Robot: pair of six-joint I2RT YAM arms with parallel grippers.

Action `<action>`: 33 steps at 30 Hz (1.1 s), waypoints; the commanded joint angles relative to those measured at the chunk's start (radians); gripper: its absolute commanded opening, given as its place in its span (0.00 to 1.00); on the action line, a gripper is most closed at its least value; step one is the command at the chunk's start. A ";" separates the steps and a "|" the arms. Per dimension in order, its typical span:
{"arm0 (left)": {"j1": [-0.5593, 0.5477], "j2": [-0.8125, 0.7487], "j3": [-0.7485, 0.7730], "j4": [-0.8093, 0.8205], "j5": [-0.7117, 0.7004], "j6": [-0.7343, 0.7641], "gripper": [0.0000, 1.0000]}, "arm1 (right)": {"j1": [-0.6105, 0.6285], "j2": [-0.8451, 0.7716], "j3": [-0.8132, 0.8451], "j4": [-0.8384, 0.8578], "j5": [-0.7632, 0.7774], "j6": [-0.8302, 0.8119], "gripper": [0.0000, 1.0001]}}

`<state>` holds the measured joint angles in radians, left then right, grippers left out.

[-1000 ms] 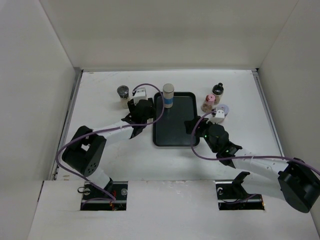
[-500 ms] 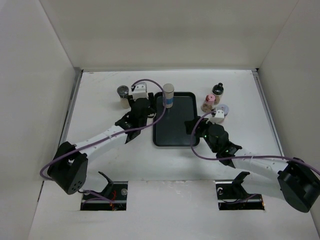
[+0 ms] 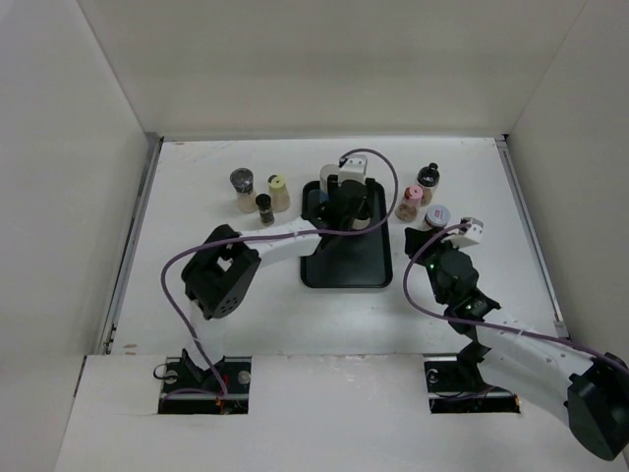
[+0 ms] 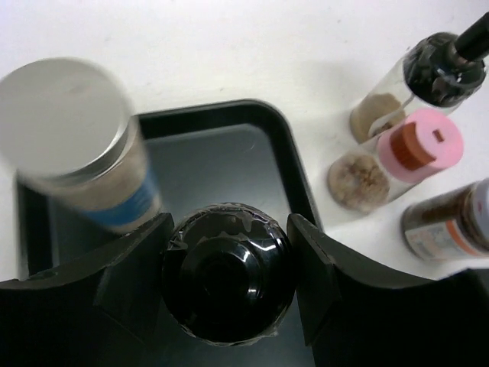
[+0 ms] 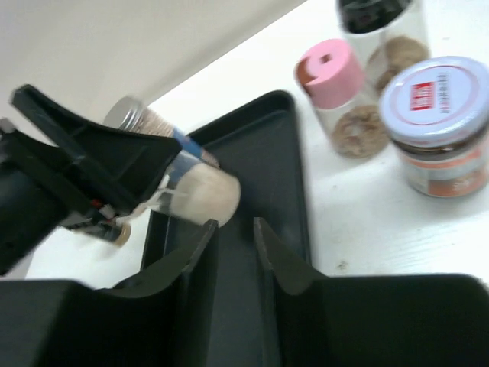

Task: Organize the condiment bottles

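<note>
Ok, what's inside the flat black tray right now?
A grey-capped jar with a blue label stands in the flat black tray. The left pincer holds a black-capped bottle over it; its base and the tray beneath are covered.

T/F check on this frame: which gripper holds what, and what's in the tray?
1. The left gripper is shut on a black-capped bottle over the tray. True.
2. The right gripper holds the pink-capped bottle. False: it is part open and holds nothing, and that bottle stands on the table.
3. The silver-capped bottle with the blue label is in the tray. True.
4. The white-lidded jar sits in the tray. False: it is on the table, right of the tray.
</note>
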<state>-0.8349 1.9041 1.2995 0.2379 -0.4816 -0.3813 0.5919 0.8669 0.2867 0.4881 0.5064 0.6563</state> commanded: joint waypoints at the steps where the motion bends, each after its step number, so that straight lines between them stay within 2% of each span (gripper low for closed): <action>1: 0.001 0.062 0.177 0.129 0.000 0.035 0.32 | -0.030 -0.026 -0.015 -0.002 0.018 0.062 0.36; 7: 0.030 0.225 0.342 0.109 -0.020 0.067 0.34 | -0.045 -0.023 -0.015 0.003 -0.011 0.065 0.45; 9: 0.033 0.257 0.375 0.087 -0.026 0.070 0.38 | -0.045 -0.022 -0.015 0.004 -0.009 0.063 0.48; 11: 0.033 0.282 0.399 0.072 -0.026 0.088 0.46 | -0.051 -0.022 -0.017 0.004 -0.014 0.068 0.55; 16: 0.029 0.291 0.391 0.083 -0.015 0.101 0.80 | -0.048 -0.042 -0.020 0.004 0.010 0.052 0.69; 19: 0.020 0.248 0.363 0.106 -0.003 0.102 0.89 | -0.048 -0.045 -0.017 0.000 0.015 0.049 0.72; 22: 0.004 0.181 0.330 0.127 0.008 0.102 0.93 | -0.048 -0.069 -0.024 -0.003 0.035 0.046 0.74; 29: -0.051 -0.052 0.184 0.210 0.060 0.079 0.94 | -0.053 -0.130 -0.044 -0.011 0.072 0.043 0.75; 33: -0.069 -0.255 -0.007 0.261 0.094 0.019 0.93 | -0.056 -0.169 -0.049 -0.032 0.090 0.046 0.68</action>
<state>-0.8951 1.8175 1.3861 0.3836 -0.4210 -0.3157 0.5472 0.7208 0.2398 0.4480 0.5552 0.7105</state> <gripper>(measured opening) 0.935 0.690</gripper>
